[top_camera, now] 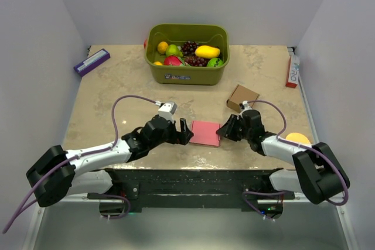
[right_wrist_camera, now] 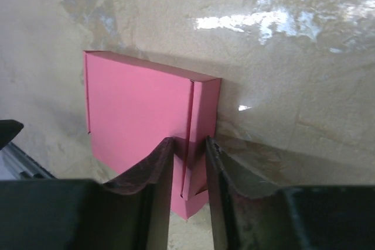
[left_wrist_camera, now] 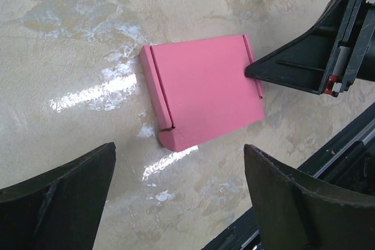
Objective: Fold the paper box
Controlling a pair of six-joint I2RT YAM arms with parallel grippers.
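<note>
1. Your paper box (top_camera: 205, 133) lies flat on the tabletop (top_camera: 117, 86), near-centre, between the two pincers. It is pink, with a folded strip along each side edge.
2. The right pincer (right_wrist_camera: 188, 140) sits at the box's right edge strip. Its jaws stand narrow, one finger on either side of the strip's seam, with pink showing in the gap. You can't tell whether they actually clamp the card.
3. The left pincer (top_camera: 187, 133) is just beside the box's left edge, not touching it. Its jaws are spread wide, and the left wrist view shows bare tabletop between the fingers and the box.
4. A brown cardboard box (top_camera: 242, 97) is just behind the right pincer, close to it but apart from the pink box.
5. An orange round thing (top_camera: 298, 139) is beside the right forearm, partly hidden.
6. A green bin (top_camera: 187, 75) of fruit sits at the far edge, well apart.
7. A purple-and-white pack (top_camera: 92, 61) lies in the far left corner, and a red-and-white pack (top_camera: 292, 69) lies against the right wall.
8. Both arms are stretched low over the tabletop, with the forearms angled inward to the centre. A cable loops above each.
</note>
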